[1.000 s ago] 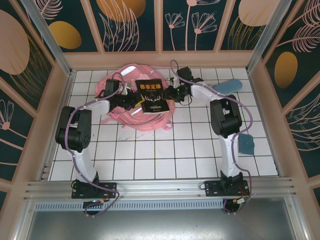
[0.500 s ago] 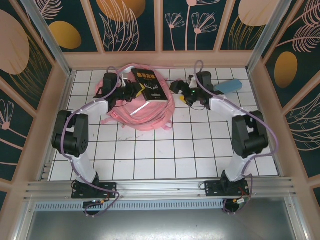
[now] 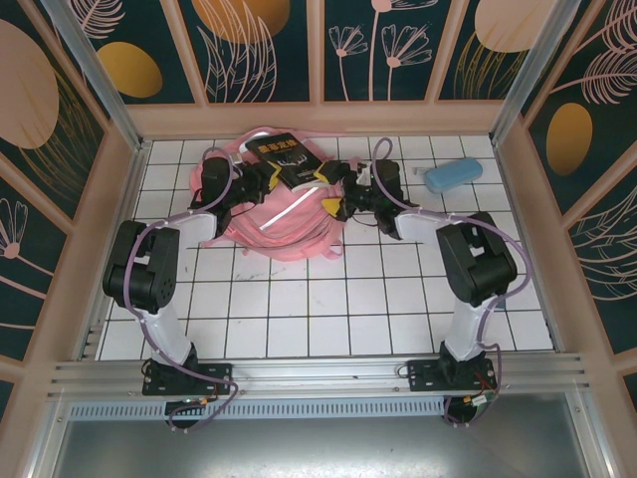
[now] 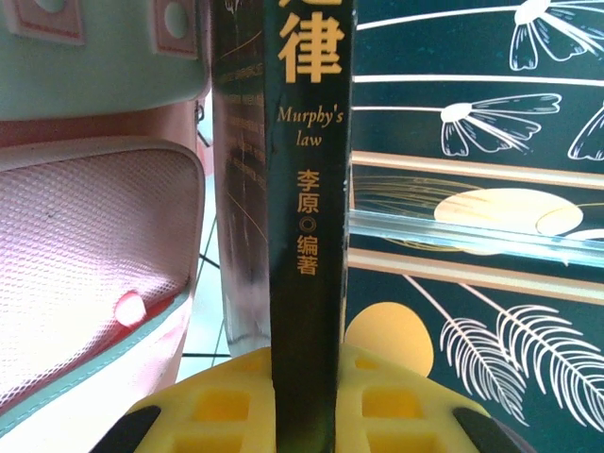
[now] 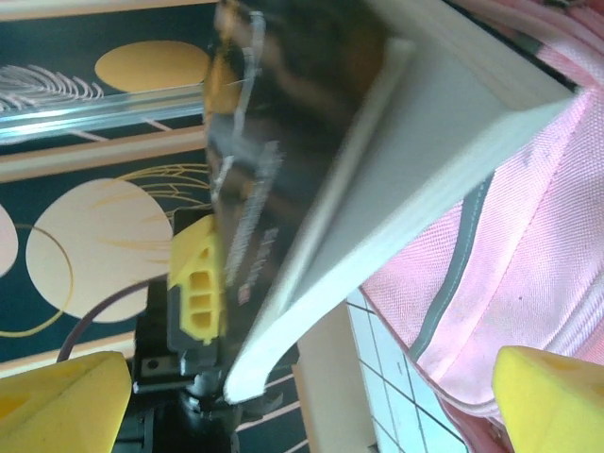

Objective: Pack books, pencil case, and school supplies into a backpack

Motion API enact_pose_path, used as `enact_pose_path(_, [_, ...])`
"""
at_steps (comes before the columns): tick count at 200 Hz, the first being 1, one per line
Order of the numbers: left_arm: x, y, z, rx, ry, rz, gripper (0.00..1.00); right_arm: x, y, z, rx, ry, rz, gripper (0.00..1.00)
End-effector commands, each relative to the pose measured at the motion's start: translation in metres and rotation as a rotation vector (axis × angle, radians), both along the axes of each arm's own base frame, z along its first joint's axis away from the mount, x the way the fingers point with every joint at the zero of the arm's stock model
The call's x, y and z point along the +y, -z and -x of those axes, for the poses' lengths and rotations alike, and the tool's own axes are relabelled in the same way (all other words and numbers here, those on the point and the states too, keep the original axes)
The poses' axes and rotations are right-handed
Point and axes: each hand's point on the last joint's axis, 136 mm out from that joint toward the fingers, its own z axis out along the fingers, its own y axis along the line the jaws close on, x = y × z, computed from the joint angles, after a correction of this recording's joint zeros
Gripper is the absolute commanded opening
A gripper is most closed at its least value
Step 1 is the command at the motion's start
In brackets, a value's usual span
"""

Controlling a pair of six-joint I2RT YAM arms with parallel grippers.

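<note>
Book [image 3: 289, 159], clamped by left gripper [image 3: 265, 179], should tilt down into backpack [image 3: 284, 227] at its 6 o'clock; right gripper [image 3: 326, 191], fingers wide apart, can guide.

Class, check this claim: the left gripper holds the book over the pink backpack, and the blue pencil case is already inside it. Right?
Not quite. The pencil case is not inside the backpack; the top external view shows it lying on the table, off to the right. The left gripper does hold the book over the backpack.
</note>
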Motion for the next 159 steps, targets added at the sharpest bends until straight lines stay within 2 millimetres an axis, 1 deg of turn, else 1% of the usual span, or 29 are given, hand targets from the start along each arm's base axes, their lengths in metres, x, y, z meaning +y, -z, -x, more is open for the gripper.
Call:
enact_pose_path(1, [0.003, -0.036, -0.005, -0.109, -0.025, 0.056, 0.06, 0.019, -0.024, -0.011, -0.012, -0.007, -0.106, 0.96])
enact_pose_path(34, [0.006, -0.031, -0.004, -0.092, -0.042, 0.035, 0.06, 0.032, -0.027, -0.028, -0.003, 0.022, -0.128, 0.87])
enact_pose_path(46, [0.005, -0.031, -0.004, -0.09, -0.04, 0.033, 0.06, 0.037, -0.024, -0.034, 0.017, 0.027, -0.126, 0.83])
enact_pose_path(56, [0.005, -0.031, -0.004, -0.089, -0.04, 0.032, 0.06, 0.04, -0.022, -0.037, 0.034, 0.033, -0.132, 0.78])
enact_pose_path(78, [0.006, -0.027, -0.003, -0.078, -0.042, 0.025, 0.06, 0.039, -0.018, -0.044, 0.078, 0.088, -0.151, 0.69])
enact_pose_path(103, [0.006, -0.025, -0.002, -0.073, -0.045, 0.015, 0.06, 0.043, -0.024, -0.046, 0.09, 0.135, -0.146, 0.6])
enact_pose_path(114, [0.006, -0.023, -0.002, -0.071, -0.044, 0.011, 0.06, 0.043, -0.026, -0.048, 0.09, 0.154, -0.139, 0.57])
enact_pose_path(159, [0.005, -0.021, 0.0, -0.065, -0.034, 0.004, 0.09, 0.041, -0.031, -0.055, 0.079, 0.199, -0.154, 0.35])
